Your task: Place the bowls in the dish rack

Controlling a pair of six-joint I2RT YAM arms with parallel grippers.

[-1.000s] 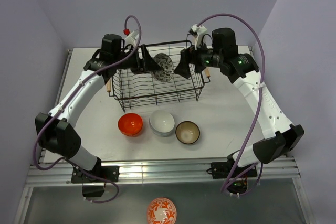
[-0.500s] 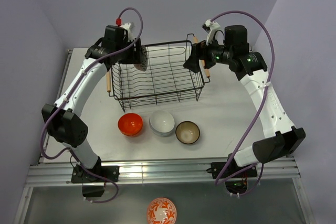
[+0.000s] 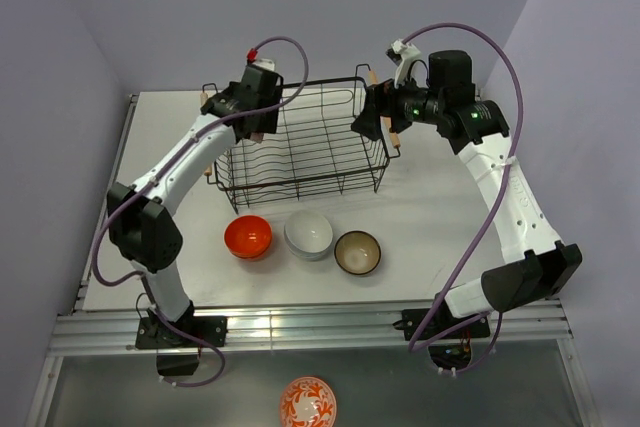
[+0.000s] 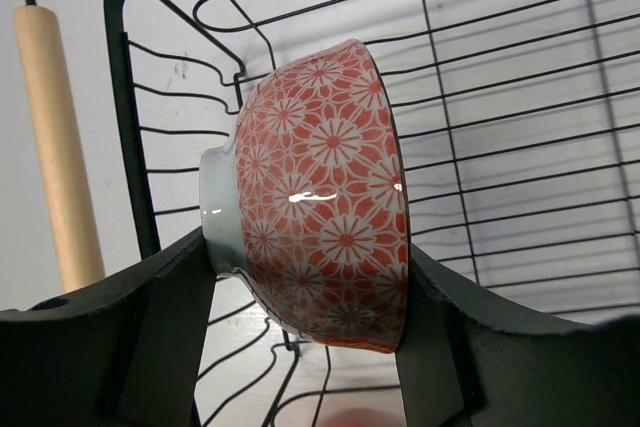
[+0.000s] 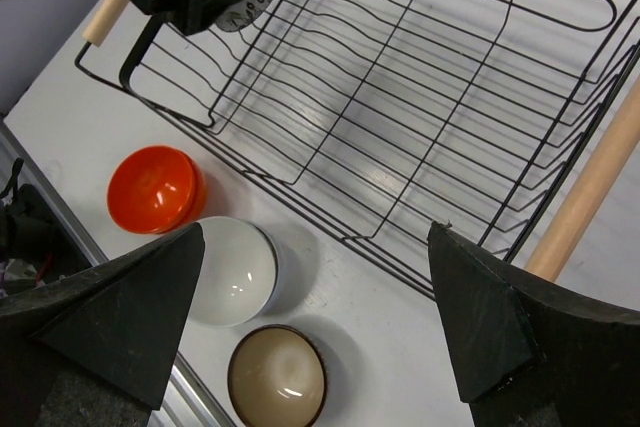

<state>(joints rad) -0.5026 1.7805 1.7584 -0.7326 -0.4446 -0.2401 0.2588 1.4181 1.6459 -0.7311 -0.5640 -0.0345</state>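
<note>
- The left gripper (image 4: 310, 277) is squeezing the flower bowl (image 4: 320, 197), with one black finger (image 4: 165, 332) pressing on each side.
- The flower bowl is small, round and shiny, and it is held on its side. Red-and-white flowers are covering its outside, and its foot is plain grey. From the right wrist, its inside is showing a grey-and-white pattern.
- It is hanging at the left end of the dish rack (image 3: 300, 152), close to the pale wooden handle (image 4: 55, 147). I cannot tell if it is touching the wires.
- The dish rack is a big black wire basket with a bumpy wire floor. It is sitting toward the back of the white table (image 3: 430, 217).
- Three more bowls are sitting in a row on the table in front of the rack. They are a shiny orange bowl (image 3: 248, 237), a white bowl (image 3: 309, 235) and a brown bowl (image 3: 357, 252) with a tan inside. The white and brown ones are sitting just beside each other.
- The right gripper (image 5: 315, 237) is hanging by the right end of the rack. Its fingers are spread wide apart with nothing between them.
- An orange-and-white bowl (image 3: 308, 402) is lying on the low ledge in front of the arm bases.
- A second ago the flower bowl was over the middle of the rack, between both grippers. Now it is over at the left end, and the left arm has bent in closer.
- The right arm has pulled back to the right end. The three bowls on the table have not moved.
</note>
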